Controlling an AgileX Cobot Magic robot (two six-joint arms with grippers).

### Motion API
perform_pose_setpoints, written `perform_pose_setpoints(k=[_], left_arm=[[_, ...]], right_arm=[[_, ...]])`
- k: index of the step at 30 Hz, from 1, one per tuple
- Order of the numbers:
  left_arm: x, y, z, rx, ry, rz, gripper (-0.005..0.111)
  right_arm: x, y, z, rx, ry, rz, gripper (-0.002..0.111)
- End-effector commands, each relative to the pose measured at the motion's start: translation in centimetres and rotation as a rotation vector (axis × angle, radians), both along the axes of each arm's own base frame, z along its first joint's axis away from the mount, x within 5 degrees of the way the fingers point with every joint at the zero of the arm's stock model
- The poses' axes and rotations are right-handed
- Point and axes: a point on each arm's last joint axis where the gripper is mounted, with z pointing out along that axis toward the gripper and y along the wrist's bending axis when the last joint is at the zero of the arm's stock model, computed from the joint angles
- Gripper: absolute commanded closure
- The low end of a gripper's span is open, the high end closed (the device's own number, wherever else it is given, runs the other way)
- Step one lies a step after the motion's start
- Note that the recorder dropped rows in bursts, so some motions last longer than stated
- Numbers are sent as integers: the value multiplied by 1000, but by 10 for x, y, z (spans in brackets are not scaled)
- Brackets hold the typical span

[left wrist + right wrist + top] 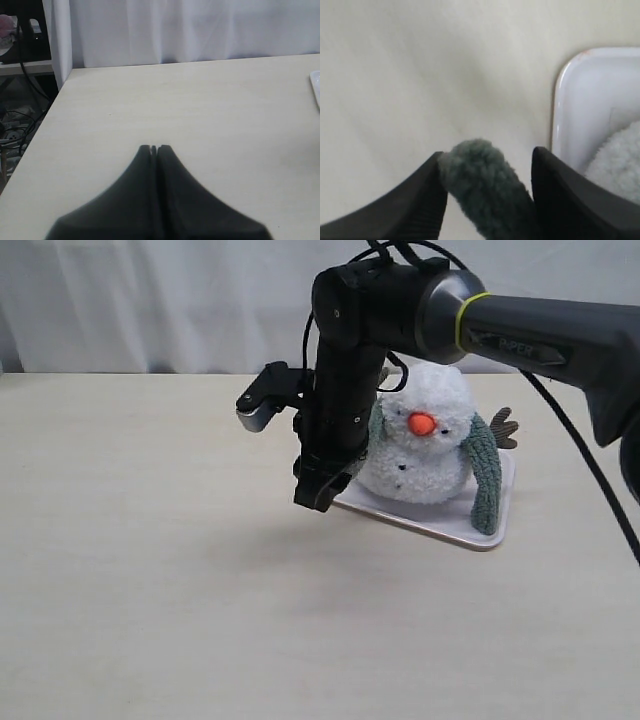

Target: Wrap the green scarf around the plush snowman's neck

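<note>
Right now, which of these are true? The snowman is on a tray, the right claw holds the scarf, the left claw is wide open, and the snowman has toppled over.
1. The plush snowman sits on a white tray. True.
2. The right gripper grips one end of the green scarf. True.
3. The left gripper is wide open. False: it is shut, holding nothing, above the table.
4. The plush snowman has toppled over. False: it sits upright, with one end of the green scarf hanging at its side.
</note>
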Motion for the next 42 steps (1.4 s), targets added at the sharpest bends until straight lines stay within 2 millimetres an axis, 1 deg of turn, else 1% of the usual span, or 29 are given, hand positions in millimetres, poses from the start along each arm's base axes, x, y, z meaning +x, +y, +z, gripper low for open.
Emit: perform_pose_setpoints(k=[1,4,8,10,13,16,21,24,28,31,34,38,40,42], left_arm=[[0,0,0,-3,-12,2,107],[0,0,0,-3,-12,2,107],[0,0,0,-3,-12,2,107],[0,0,0,-3,-12,2,107],[0,0,0,-3,-12,2,107],[0,0,0,-3,-12,2,107],[0,0,0,-3,-12,2,107],[0,0,0,-3,-12,2,107],[0,0,0,-3,-12,2,107],[0,0,0,-3,-12,2,107],[0,0,0,-3,-12,2,107],[0,0,0,-3,-12,2,107],[0,0,0,-3,-12,2,107],[0,0,0,-3,-12,2,107]], right_arm=[[-10,-5,4,6,32,-1,59],[-14,-9,4,-10,36,28,59],[-15,-11,9,-14,22,27,52],[-16,-11,14,-3,15,15,49],[-17,-14,25,-4,-15,-32,49],[-17,-24,43,-44,-94,-108,54],[-17,-40,73,-72,-211,-218,68],[-17,-58,94,-26,-248,-362,70],[-16,-91,124,91,-263,-523,70],[-18,-113,133,165,-228,-601,70],[-21,-134,129,161,-213,-660,70],[-24,-166,108,161,-190,-754,70],[-27,-178,91,187,-171,-805,63],[-29,-189,71,211,-148,-842,53]])
